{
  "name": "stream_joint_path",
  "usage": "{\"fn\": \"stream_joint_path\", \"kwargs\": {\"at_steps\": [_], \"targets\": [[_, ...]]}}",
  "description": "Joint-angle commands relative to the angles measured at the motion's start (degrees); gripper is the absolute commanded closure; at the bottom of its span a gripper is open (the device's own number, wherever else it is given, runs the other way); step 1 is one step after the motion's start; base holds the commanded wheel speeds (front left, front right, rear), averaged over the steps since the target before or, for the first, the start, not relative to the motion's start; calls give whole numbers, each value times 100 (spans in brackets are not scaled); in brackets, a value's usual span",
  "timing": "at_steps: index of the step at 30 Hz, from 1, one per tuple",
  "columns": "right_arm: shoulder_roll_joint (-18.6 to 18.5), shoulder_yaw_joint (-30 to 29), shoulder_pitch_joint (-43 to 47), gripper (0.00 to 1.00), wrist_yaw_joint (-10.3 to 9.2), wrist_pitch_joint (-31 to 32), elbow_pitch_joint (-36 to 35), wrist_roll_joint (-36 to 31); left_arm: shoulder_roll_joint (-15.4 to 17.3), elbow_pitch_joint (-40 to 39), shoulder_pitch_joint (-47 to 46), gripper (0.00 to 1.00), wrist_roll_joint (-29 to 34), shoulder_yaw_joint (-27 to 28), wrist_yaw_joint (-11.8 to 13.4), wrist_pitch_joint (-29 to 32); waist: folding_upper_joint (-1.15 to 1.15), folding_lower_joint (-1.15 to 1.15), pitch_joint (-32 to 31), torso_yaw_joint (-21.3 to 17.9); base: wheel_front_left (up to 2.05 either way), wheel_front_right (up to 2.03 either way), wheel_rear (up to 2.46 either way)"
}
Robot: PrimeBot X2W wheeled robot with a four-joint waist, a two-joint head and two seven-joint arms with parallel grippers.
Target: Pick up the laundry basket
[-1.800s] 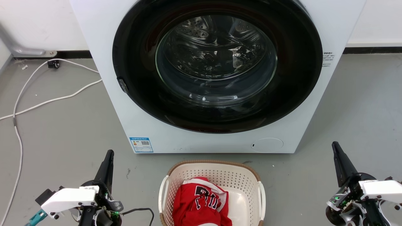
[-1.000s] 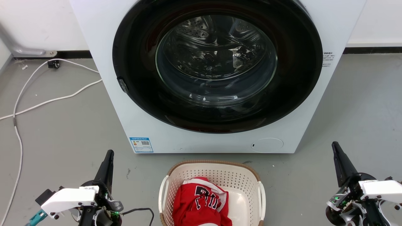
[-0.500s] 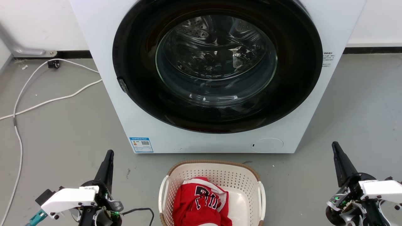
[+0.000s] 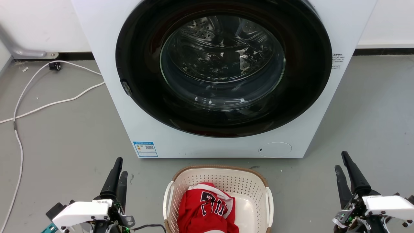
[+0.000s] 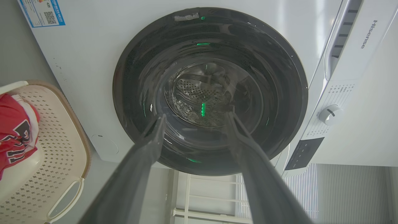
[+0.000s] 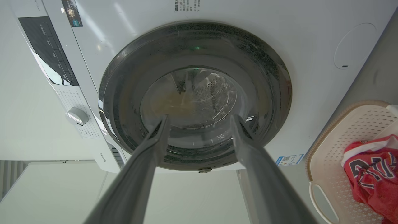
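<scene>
Two matte, dark, tapering fingers form each claw, and both claws stand parted with nothing between them. The left gripper (image 4: 121, 166) rises at the lower left of the head view, the right gripper (image 4: 341, 160) at the lower right, each on a glossy white wrist housing. In both wrist views the fingers spread into a moderately wide V with bare space between the tips. Between the two claws, and touching neither, the laundry basket (image 4: 223, 180) sits on the smooth grey floor (image 4: 372, 113), just in front of the washing machine (image 4: 103, 58). It is a rounded-rectangular tub of cream-white plastic, its walls pierced with rows of small holes, topped by a brown woven-look rim and fitted with thin white loop handles on its two sides. A crumpled red jersey (image 4: 200, 207) with black-and-white lettering lies inside, slumped toward the basket's left half over the smooth pale bottom. The machine's white, boxy front carries a broad, glossy black round door (image 4: 139, 106) with a bulging clear glass window, through which the perforated steel drum shows. A small blue label (image 4: 145, 149) is stuck near its lower left corner. A white cable (image 4: 48, 104) curves across the floor at the left.
</scene>
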Motion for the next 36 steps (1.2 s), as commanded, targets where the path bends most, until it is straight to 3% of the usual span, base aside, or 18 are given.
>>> {"fn": "stream_joint_path", "kwargs": {"at_steps": [1,9,27,36], "targets": [[-26,35,-76,0,0,-45,-127,-83,24,-134,-124,0,65,-57,0,-48,0,0,1,0,0,0,0],[-45,137,-18,0,0,-259,-225,-774,23,-293,-119,0,748,-177,0,-258,0,0,2,3,0,0,0],[-46,284,48,0,1,-654,-567,-3621,20,-646,-44,0,3368,-509,128,-661,0,0,13,-5,0,0,0],[-35,312,100,0,1,-658,-673,-4690,76,-685,-1,0,4461,-665,237,-835,0,0,1,7,0,0,0]]}}
